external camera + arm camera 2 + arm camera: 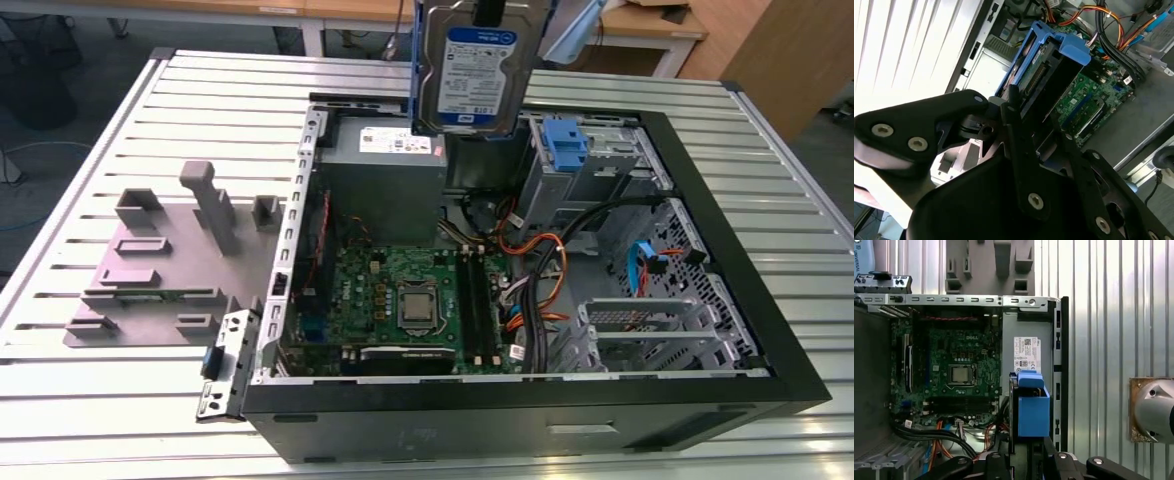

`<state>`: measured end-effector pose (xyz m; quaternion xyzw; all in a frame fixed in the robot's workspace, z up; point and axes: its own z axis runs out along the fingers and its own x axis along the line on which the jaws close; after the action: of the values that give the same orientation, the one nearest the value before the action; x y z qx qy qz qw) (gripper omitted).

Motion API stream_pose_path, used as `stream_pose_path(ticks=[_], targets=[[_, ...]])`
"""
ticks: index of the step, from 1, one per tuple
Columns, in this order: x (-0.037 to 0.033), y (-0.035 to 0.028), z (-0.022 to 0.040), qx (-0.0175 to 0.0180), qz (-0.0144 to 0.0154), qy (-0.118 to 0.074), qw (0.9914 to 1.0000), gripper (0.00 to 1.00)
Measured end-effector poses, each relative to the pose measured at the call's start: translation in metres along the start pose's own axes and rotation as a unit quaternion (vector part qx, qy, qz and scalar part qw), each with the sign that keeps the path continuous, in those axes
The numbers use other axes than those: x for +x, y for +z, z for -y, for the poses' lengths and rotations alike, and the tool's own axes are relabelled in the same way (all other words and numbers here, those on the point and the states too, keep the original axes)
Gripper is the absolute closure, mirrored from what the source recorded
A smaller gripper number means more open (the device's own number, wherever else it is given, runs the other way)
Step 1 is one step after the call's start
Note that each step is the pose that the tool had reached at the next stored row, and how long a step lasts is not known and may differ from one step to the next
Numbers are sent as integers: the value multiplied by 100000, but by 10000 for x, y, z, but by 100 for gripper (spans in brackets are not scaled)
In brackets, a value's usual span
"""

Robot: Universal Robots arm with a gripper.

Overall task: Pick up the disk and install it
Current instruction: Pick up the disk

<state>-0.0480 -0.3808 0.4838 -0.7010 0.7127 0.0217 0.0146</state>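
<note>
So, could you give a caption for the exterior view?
Disk held upright over the open computer case, with the grey stand alongside.

Blue-bracketed silver disk (478, 70), upright, aloft over the computer case (467, 428)

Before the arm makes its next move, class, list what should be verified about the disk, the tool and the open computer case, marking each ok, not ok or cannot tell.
1. The disk is off the table: ok, it hangs above the computer case.
2. The tool is shut on the disk: ok.
3. The disk is seated inside the case: not ok, it is in the air.
4. The case is open: ok, the motherboard is exposed.
5. The cables leave room for the disk: cannot tell.
6. The grey stand is out of the way: ok, beside the case.
</note>
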Motion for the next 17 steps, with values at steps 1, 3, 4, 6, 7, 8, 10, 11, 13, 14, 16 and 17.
stream_pose_path(ticks=[1,3,4,6,7,8,10,11,13,14,16,17], targets=[[18,0,10,4,3,-3,100000,65],[53,-1,30,3,4,-5,100000,65],[70,-1,40,5,6,-4,100000,65],[106,-3,58,3,6,1,100000,65],[124,-4,66,3,4,-1,100000,65],[142,-5,73,2,3,-4,100000,65],[181,-6,85,5,6,-5,100000,65],[200,-7,89,4,6,-3,100000,65],[236,-9,99,4,3,-4,100000,65],[253,-10,103,3,3,-2,100000,65],[291,-12,111,3,3,-3,100000,65],[309,-12,115,4,10,1,100000,65]])
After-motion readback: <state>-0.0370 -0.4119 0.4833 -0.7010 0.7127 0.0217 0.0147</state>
